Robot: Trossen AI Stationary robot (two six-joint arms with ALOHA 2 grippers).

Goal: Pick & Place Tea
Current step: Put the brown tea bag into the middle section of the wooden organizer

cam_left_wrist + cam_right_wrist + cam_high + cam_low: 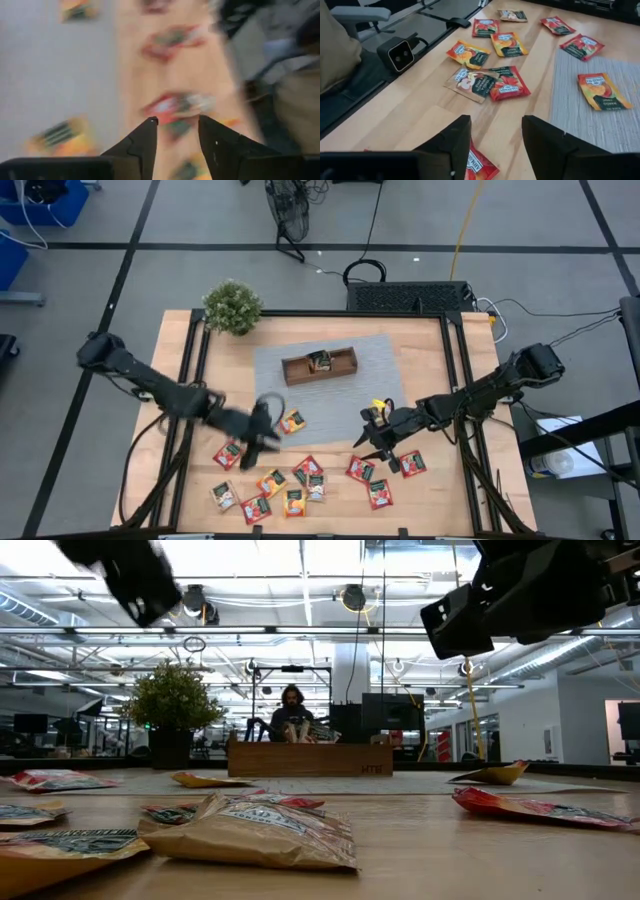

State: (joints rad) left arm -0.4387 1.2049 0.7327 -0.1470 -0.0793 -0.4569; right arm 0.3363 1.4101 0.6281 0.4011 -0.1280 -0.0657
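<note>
Several tea packets in red, orange and yellow wrappers lie flat along the near half of the table, among them an orange one (292, 421) on the grey mat and a red one (360, 470). My left gripper (270, 440) hovers open over the near left part, with a red packet (180, 105) just ahead of its fingertips. My right gripper (495, 132) is open above the wood at the near right (368, 440). A red packet (481, 169) lies on the table below its fingers. One packet (320, 360) sits in the wooden tray (295, 370).
The tray stands on a grey mat (380, 350) at the table's middle. A potted plant (232, 307) is at the far left corner. A yellow packet (378, 406) lies beside my right arm. Black frame rails (195, 380) run along both sides. A person (292, 715) sits in the room beyond.
</note>
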